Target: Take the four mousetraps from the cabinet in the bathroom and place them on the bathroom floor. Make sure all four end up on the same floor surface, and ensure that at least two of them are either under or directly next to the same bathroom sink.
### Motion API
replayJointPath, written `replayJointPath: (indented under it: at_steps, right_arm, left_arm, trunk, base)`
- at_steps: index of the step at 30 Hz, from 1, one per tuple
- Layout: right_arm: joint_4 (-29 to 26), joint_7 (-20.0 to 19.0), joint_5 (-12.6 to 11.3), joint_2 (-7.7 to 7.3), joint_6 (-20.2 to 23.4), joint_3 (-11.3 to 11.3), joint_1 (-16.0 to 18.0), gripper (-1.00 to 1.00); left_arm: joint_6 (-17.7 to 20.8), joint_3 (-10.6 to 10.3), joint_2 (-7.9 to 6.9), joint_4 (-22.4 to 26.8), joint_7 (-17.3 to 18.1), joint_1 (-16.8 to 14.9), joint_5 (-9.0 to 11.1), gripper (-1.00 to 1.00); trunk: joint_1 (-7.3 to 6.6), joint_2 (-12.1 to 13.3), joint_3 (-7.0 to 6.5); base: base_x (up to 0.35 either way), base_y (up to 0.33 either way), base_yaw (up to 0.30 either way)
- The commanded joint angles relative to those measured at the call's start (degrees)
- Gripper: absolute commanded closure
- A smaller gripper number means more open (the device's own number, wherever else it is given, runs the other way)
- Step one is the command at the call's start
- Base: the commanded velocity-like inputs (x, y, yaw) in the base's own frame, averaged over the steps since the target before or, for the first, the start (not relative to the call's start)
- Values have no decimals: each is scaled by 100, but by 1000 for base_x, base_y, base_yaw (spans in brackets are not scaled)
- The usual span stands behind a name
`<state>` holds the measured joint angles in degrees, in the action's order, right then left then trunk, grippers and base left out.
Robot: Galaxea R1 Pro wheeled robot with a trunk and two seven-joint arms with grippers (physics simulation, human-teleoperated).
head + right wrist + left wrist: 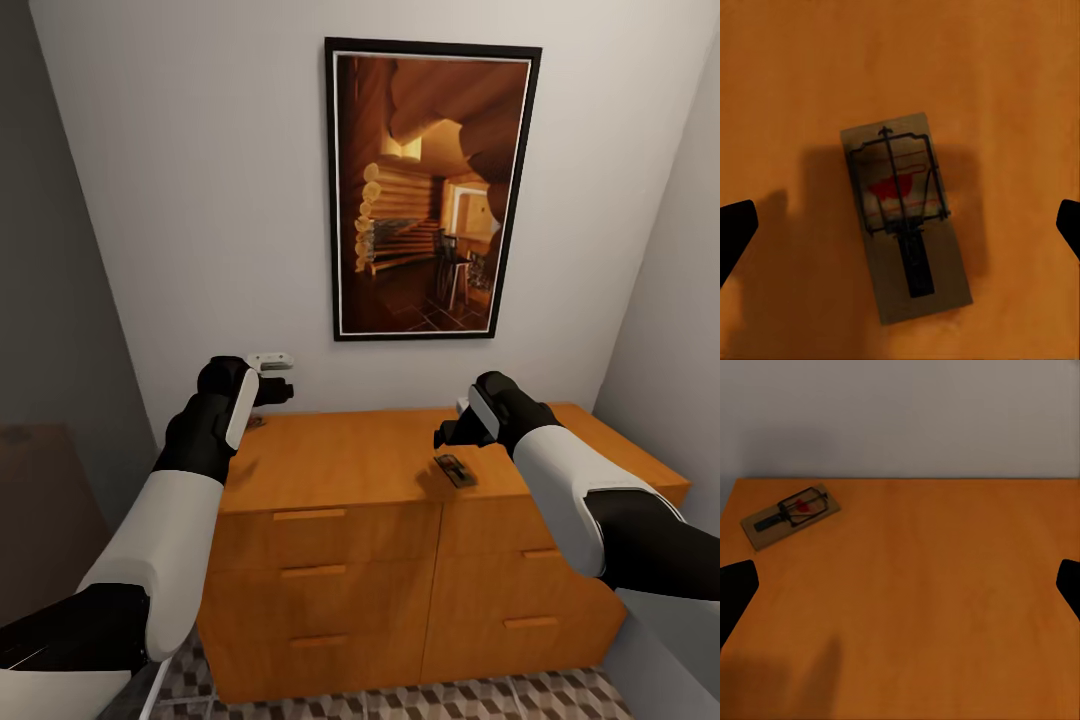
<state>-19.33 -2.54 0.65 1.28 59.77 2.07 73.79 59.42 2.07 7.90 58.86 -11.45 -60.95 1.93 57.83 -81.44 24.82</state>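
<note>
The orange-brown cabinet (350,465) stands against the wall, drawers closed. One mousetrap (455,470) lies on its top near the front edge, right of centre. My right gripper (448,432) hovers just above it, open. In the right wrist view that mousetrap (904,217) lies flat between the wide-spread fingertips (735,232). Another mousetrap (791,514) lies near the cabinet top's back corner, ahead of my open left gripper (900,592). In the head view the left gripper (275,388) hangs over the cabinet's left end, and a bit of that mousetrap (255,422) peeks out beside the wrist.
A large framed picture (430,190) hangs on the wall above the cabinet. Grey walls close in on both sides. A strip of cube-patterned bathroom floor (450,700) shows at the cabinet's foot.
</note>
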Motion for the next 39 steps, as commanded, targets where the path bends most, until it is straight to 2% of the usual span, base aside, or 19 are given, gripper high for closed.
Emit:
replayJointPath:
  at_steps: [1,11,39]
  right_arm:
    - [-7,-27,12,-1,24,22,4,-100]
    - [-6,-27,12,-4,24,22,4,-100]
    - [40,-27,5,3,24,32,4,-100]
  left_arm:
    - [20,13,4,4,-27,-5,24,-100]
    - [18,15,1,29,-41,-5,19,-100]
    - [20,13,1,16,-42,-5,18,-100]
  trunk:
    - [2,-4,7]
    - [2,-4,7]
    - [2,-4,7]
  base:
    - [206,0,0]
    - [100,0,0]
    - [5,0,0]
